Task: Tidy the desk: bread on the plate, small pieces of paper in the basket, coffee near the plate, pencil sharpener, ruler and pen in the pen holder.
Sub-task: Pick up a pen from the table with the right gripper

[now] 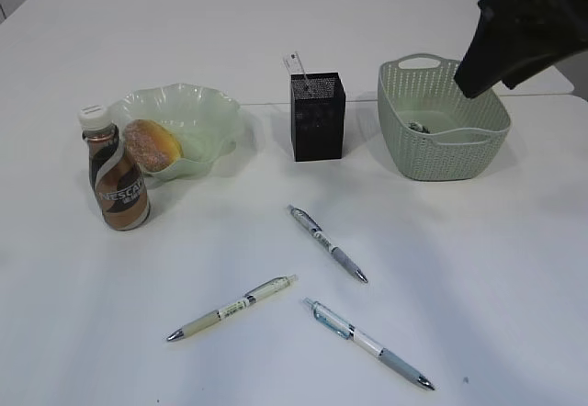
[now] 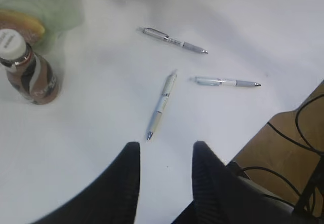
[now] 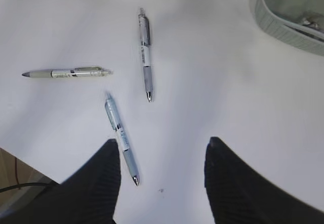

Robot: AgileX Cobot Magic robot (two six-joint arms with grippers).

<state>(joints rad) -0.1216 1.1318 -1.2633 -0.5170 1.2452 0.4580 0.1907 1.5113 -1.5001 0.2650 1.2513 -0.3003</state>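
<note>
Brown coffee bottle (image 1: 118, 178), "NESCAFÉ" label

The white surface (image 1: 478, 268) carries a green plate (image 1: 197, 117), a coffee bottle (image 1: 117, 181) beside it, a black pen holder (image 1: 318, 118), a basket (image 1: 441, 121) — and three pens (image 1: 327, 243), well apart.

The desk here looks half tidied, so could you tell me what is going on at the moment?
Neither arm is holding anything: the left gripper and right gripper both hover open above the table. The bread sits on the green plate with the coffee bottle beside it, and scraps lie in the basket. Three pens remain on the table, outside the pen holder.
</note>
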